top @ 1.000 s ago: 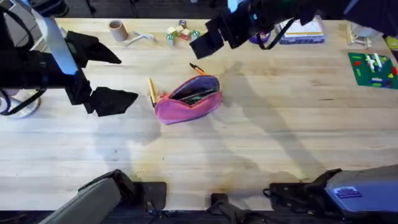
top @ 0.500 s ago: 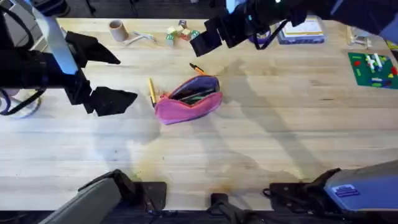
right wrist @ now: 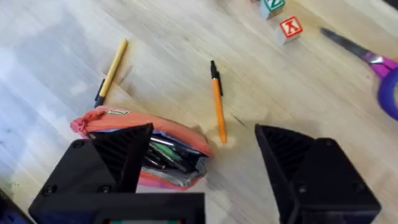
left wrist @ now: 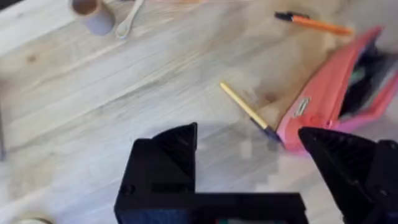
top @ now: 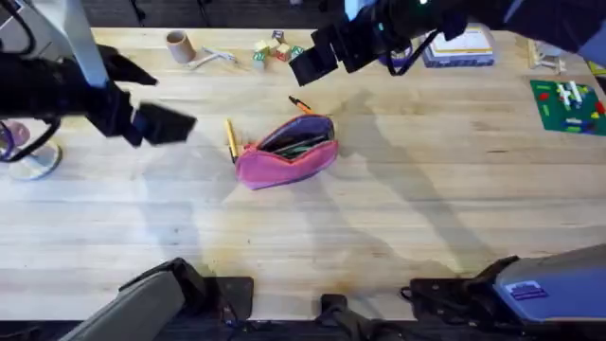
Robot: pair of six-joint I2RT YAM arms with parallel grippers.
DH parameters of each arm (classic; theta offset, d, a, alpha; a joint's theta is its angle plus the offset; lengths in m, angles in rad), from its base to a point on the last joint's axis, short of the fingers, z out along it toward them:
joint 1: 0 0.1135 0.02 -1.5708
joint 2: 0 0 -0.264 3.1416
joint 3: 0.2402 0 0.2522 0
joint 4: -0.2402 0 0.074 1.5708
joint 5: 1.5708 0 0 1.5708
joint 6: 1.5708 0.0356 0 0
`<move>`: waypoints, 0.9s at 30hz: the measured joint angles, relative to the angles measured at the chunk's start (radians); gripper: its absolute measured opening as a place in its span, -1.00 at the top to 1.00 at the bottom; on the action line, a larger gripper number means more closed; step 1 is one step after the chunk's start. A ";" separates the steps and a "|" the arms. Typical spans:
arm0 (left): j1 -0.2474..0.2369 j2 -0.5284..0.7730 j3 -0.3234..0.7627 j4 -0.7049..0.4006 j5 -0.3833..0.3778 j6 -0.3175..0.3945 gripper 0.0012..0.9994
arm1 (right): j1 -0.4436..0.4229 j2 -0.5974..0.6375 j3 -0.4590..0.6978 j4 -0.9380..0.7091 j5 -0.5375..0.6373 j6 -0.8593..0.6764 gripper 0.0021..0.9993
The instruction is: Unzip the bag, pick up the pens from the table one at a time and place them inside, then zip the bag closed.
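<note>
Left gripper [top: 142,95] shifted toward 10 o'clock, fingers wide, right gripper [right wrist: 199,165] fingers wide above unzipped pink pouch [top: 287,152], yellow pen [top: 230,139] at its 9 o'clock, orange pen [top: 300,104] at 12, wooden surface [top: 426,189].

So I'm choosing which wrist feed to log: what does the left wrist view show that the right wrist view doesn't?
Left wrist view alone: a cardboard tube and a pale spoon-like utensil lying beside it. Right wrist view alone: letter blocks and purple-handled scissors. Both show the open pink bag, the orange pen and the yellow pen lying on the table, each seen over its own open hand.
</note>
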 joint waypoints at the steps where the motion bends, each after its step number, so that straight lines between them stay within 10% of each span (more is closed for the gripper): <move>1: 0.000 0.000 0.009 0.023 -0.023 -0.083 -0.99 | 0.000 -0.001 0.000 0.000 0.000 0.001 -0.99; 12: -0.187 0.000 0.053 0.083 -0.383 -0.719 -0.99 | -0.004 -0.083 0.000 -0.001 0.051 0.004 -1.00; 27: -0.241 0.001 0.054 0.137 -0.445 -0.969 -0.99 | -0.004 -0.084 0.002 -0.002 0.056 0.007 -1.00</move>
